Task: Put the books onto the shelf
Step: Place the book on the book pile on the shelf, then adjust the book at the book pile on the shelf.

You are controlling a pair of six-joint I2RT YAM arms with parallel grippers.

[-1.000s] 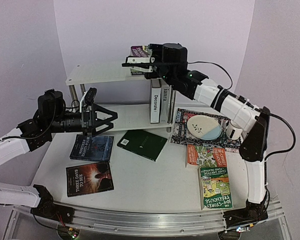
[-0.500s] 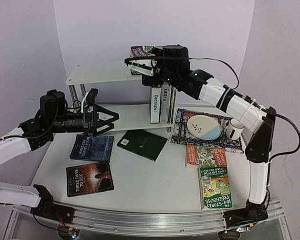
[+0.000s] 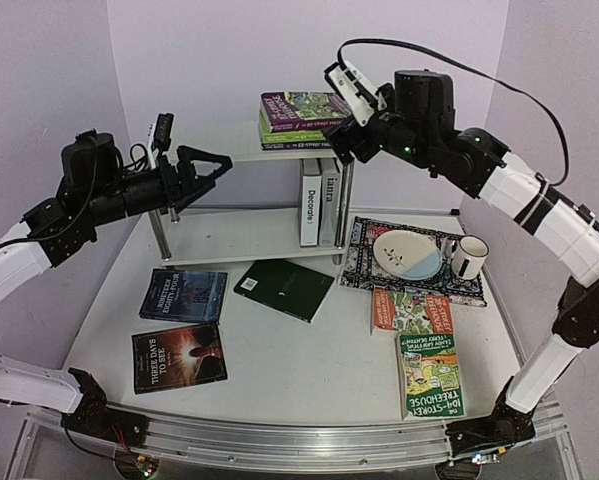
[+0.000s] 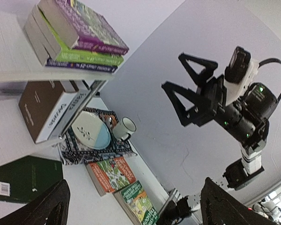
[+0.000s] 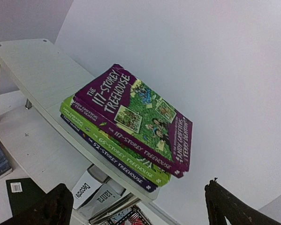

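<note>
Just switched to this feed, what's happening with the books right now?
Both arms hang in the air, grippers open and empty: the right gripper up by the stack of three Treehouse books atop the shelf, the left gripper off its left end. Decorate and ianra stand upright on the lower board. Five books lie on the table: a dark green book, two dark-covered books, two Treehouse paperbacks.

Plate, mug side by side on patterned mat; white table beneath.
</note>
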